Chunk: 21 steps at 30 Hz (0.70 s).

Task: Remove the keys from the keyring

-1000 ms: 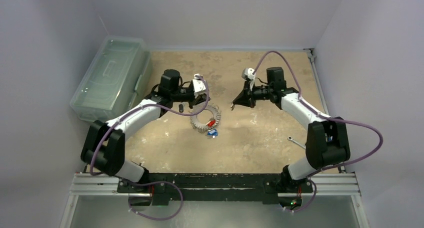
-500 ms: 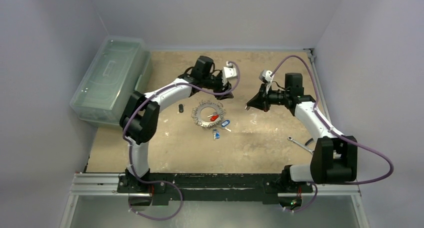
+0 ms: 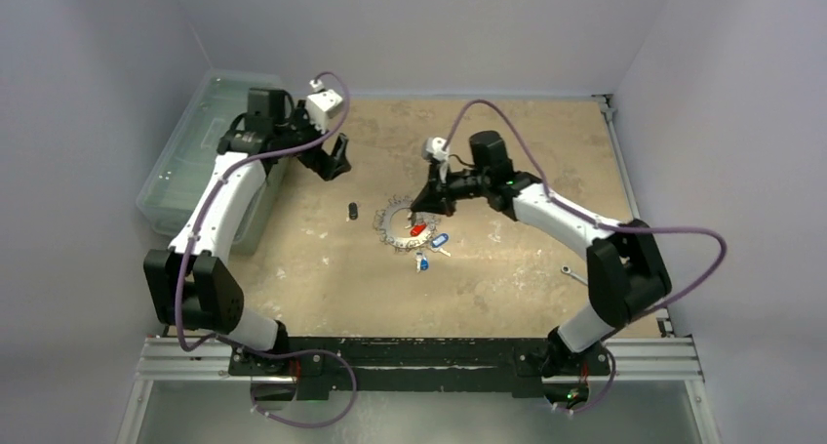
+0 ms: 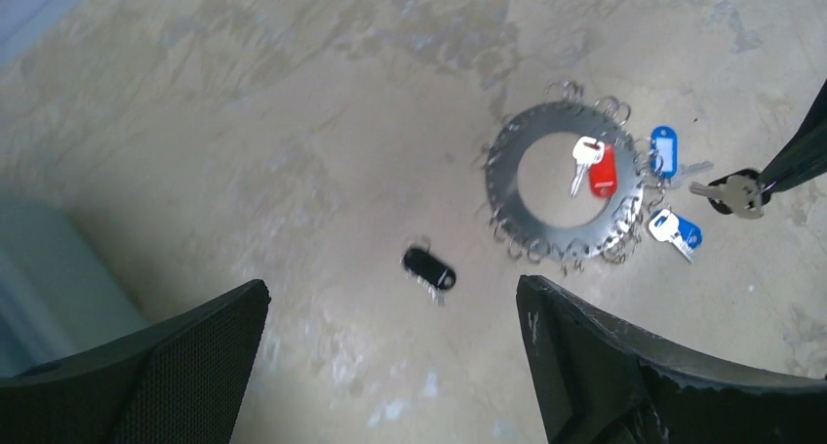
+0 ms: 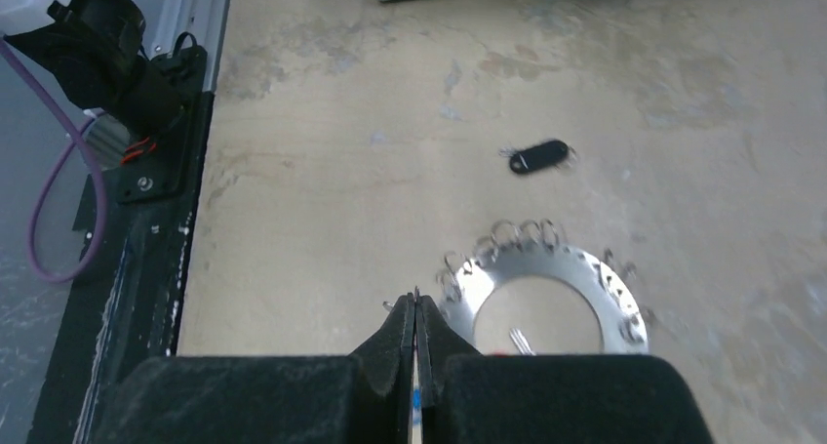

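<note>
From where I stand, the keyring [image 4: 561,241] lies flat on the bench [image 3: 507,151] near its middle. Small empty wire loops sit round its rim like teeth. A red-headed key [image 4: 602,174] lies across the ring's open middle. A blue tag [image 4: 664,151] and a blue-headed key [image 4: 683,234] lie just beside the rim, and they are not attached. A black fob [image 4: 429,266] lies well apart from the ring, plainly loose. The left end effector [image 4: 390,290] hangs high over the far left of the bench, near the clear plastic box [image 3: 210,151], with its jaws spread wide and nothing between them. The right end effector [image 5: 414,307] is up above the ring's edge with its fingers pressed together. Its tip is pinching a black-headed key [image 4: 729,192]. To my eye the job is in its late part, with the keys already off the ring. The next move seems to call for setting down the single key already pinched.
</note>
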### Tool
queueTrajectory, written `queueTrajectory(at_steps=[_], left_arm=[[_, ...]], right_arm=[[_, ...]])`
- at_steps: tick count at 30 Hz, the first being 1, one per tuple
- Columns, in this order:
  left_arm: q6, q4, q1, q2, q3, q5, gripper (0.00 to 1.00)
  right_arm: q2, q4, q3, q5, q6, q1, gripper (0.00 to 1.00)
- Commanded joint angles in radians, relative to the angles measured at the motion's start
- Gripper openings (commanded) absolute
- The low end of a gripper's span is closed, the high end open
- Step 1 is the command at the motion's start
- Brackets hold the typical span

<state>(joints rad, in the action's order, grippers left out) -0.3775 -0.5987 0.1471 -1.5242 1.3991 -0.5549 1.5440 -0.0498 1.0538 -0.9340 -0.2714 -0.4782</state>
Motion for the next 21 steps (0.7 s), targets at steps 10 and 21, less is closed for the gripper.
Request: queueTrajectory(at_steps=[10,21], left_arm=[[0.131,-0.114,-0.185,0.215,-0.150,-0.015,0.99],[0.181,-0.068,-0.185,0.207,-0.127,-0.073,0.99]], right_arm=[[0.485,0.306,0.382,0.136,0.308,-0.228,0.00],[0.617,0.157,0.354,0.265,0.281,-0.197,0.00]])
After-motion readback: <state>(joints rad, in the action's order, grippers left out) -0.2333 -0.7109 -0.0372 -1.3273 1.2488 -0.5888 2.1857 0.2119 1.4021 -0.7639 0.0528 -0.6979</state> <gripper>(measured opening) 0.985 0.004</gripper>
